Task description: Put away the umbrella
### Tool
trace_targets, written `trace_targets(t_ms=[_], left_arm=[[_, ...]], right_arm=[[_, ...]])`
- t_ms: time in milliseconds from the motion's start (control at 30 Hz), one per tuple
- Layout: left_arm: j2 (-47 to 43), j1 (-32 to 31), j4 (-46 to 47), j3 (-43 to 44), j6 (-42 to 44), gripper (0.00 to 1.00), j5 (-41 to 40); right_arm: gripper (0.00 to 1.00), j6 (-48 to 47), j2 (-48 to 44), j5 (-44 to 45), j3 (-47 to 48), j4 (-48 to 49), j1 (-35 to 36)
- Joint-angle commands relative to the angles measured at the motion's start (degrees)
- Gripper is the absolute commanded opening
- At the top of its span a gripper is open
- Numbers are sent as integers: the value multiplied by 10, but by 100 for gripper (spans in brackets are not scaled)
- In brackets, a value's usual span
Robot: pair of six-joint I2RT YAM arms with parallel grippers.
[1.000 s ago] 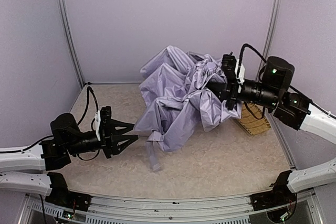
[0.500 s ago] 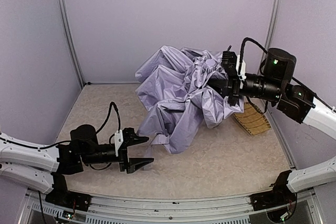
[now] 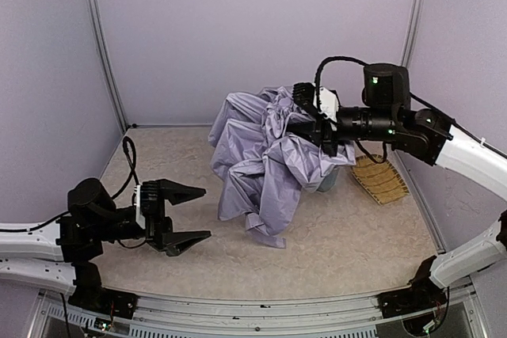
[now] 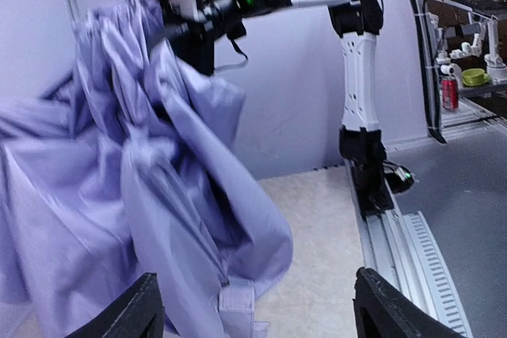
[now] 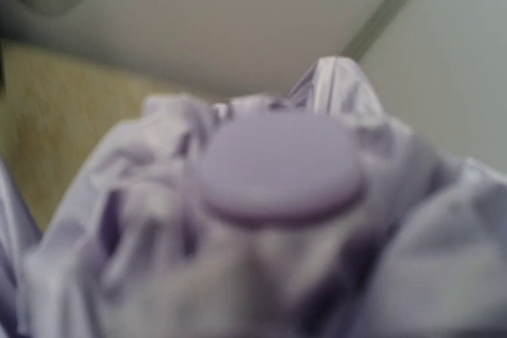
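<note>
Umbrella (image 3: 265, 160) cap (image 5: 277, 168): R wrist cam only.

Surface (image 3: 356, 235) seen from above-behind; umbrella (image 3: 265, 156) shared by all, viewed sideways from left wrist, point-blank from right.

My right gripper (image 3: 310, 122) holds the umbrella (image 3: 265, 156) up near its top: pale lavender, crumpled, its loose folds and strap tab (image 3: 269, 237) hanging down.

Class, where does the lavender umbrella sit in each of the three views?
Top external: umbrella at centre, held by the right gripper.
Left wrist: umbrella fills the left half.
Right wrist: umbrella, blurred, fills the lower frame.
Shared landmark: the right gripper, in top and left wrist views.
</note>
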Motion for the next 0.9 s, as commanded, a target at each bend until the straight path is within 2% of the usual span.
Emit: trace_targets(t_ms=[0,100,233,333,400,433,467,500,600,667,767,867], left_arm=[[-34,19,66,-24,-16,84,-103],[-15,61,56,-16,-60,85,-134],[8,91,48,-18,-97,84,-155],[15,99,71,-35,-101,85,-164],[19,105,79,-41,-108,86,-172],[21,109,78,-42,-113,86,-176],[21,114,77,-43,-119,86,-179],[21,118,77,-44,-124,87,-179],[23,128,71,-45,-132,87,-184],[28,129,67,-42,-135,87,-186],[43,130,69,-39,-134,87,-180],[70,133,67,-32,-136,87,-183]], right_arm=[[10,-46,80,119,71,-107,58],[11,-56,167,177,140,-194,103],[13,-34,280,205,227,-292,115],[24,-24,373,179,297,-321,125],[46,-8,435,177,350,-317,131],[62,4,464,171,379,-312,131],[86,19,488,171,405,-305,131],[98,35,509,169,443,-300,130],[100,56,543,136,514,-319,130],[100,66,516,102,510,-307,129],[100,75,432,43,430,-249,120],[100,98,339,7,304,-156,101]])
